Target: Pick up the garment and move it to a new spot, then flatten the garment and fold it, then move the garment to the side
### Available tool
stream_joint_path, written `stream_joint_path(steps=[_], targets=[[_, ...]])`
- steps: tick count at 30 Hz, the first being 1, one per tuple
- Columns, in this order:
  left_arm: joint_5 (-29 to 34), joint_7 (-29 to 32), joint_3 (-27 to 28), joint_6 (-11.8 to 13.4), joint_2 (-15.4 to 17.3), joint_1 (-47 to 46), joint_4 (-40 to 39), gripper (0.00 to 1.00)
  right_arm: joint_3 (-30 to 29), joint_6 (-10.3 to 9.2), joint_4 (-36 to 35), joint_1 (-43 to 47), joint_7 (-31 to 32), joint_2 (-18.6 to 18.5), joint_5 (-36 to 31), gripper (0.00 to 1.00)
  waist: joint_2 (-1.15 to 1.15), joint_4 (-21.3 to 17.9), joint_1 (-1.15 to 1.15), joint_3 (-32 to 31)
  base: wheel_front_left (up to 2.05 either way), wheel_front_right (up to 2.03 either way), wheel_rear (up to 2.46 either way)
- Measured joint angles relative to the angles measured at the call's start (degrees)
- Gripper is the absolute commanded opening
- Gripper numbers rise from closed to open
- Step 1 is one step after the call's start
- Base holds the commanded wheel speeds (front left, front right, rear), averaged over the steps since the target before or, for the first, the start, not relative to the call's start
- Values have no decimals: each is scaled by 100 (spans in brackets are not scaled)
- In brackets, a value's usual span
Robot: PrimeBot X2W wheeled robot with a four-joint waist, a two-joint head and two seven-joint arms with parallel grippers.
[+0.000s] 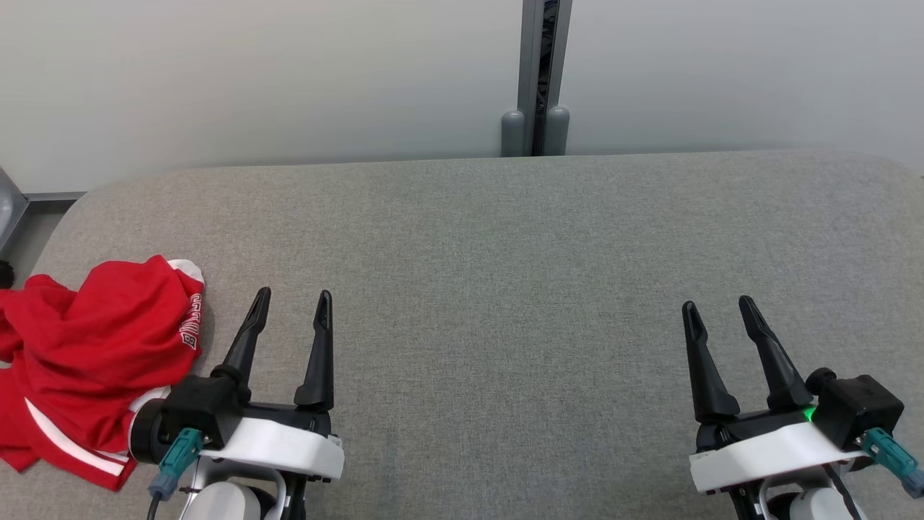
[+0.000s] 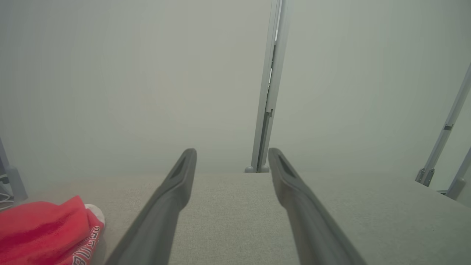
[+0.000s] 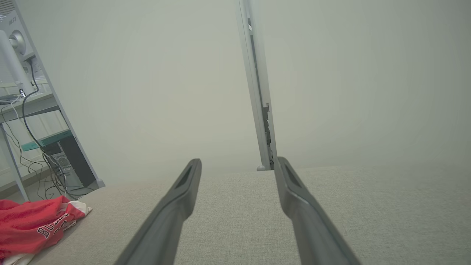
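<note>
Crumpled red-and-white cloth garment (image 1: 101, 347) lies left, probably limp, best pinched at a raised fold; left gripper (image 1: 292, 296) and right gripper (image 1: 718, 303) fingers stand apart.

Head view, read from the centre of the table (image 1: 505, 253). The garment (image 1: 94, 347) lies bunched on the table at 8 o'clock, against the left edge. The left gripper (image 1: 292, 295) sits at 7 o'clock, just right of the garment (contact cannot be confirmed). The right gripper (image 1: 716, 303) sits at 5 o'clock, well apart from both. The partition post (image 1: 538, 79) stands at 12 o'clock, behind the far edge. In the right wrist view, a monitor (image 3: 14, 48) and computer tower (image 3: 70, 162) stand beyond the table's left end, behind the garment.
</note>
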Motion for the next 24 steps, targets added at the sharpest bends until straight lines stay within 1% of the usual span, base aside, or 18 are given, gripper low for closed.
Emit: stream_joint_path(steps=[13,18,24], targets=[[514,-125,-67,9,7,82,-86,100,71,1,-120,43,-169,4,-483,100,0,18,0,-3,0,0,0],[704,-177,-93,51,9,97,-115,100,125,2,-149,83,-214,4,-657,100,0,27,0,-7,0,0,0],[829,-204,-109,58,11,112,-147,100,166,2,-167,103,-246,4,-766,100,0,23,0,-1,0,0,0]])
